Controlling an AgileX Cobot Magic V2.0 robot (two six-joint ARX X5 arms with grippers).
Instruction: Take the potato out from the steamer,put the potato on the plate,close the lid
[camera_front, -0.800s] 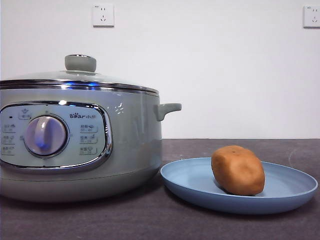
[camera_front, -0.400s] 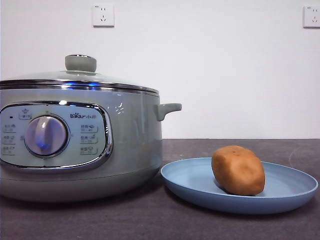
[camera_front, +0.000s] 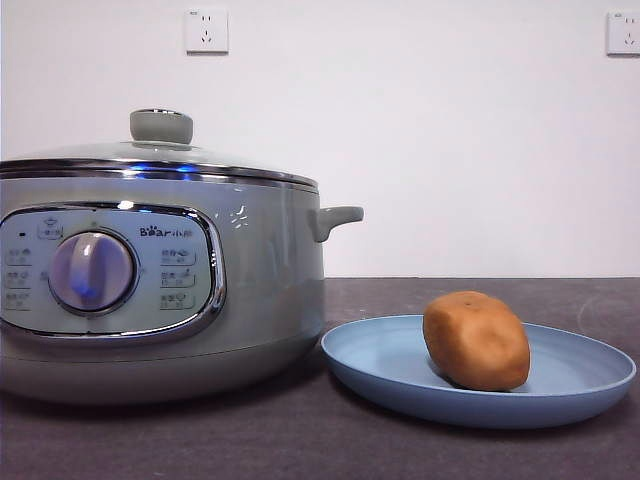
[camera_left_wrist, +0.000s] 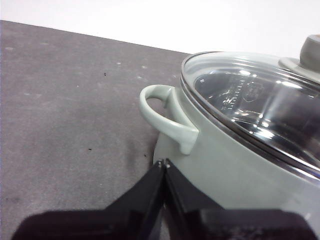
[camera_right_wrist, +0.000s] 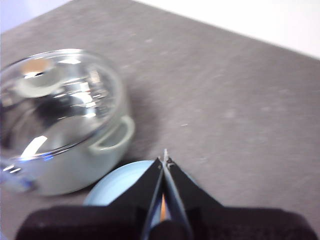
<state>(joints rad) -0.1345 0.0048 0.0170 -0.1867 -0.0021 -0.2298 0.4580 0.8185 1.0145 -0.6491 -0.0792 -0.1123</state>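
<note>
One potato (camera_front: 476, 340), seemingly angled back-left.

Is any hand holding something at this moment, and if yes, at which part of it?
Nothing is held. The left hand and the right hand are both shut and empty. The potato lies on the plate, and the lid sits on the steamer.

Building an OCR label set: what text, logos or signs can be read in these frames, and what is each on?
"Bear": brand logo on the control panel of the steamer, right of and above the knob; the small characters after it are unreadable.
Button labels on both sides of the knob: too small to read.
Faint embossed marks on the lid glass in the left wrist view: blurred, unreadable.
The potato and plate show no text.
</note>
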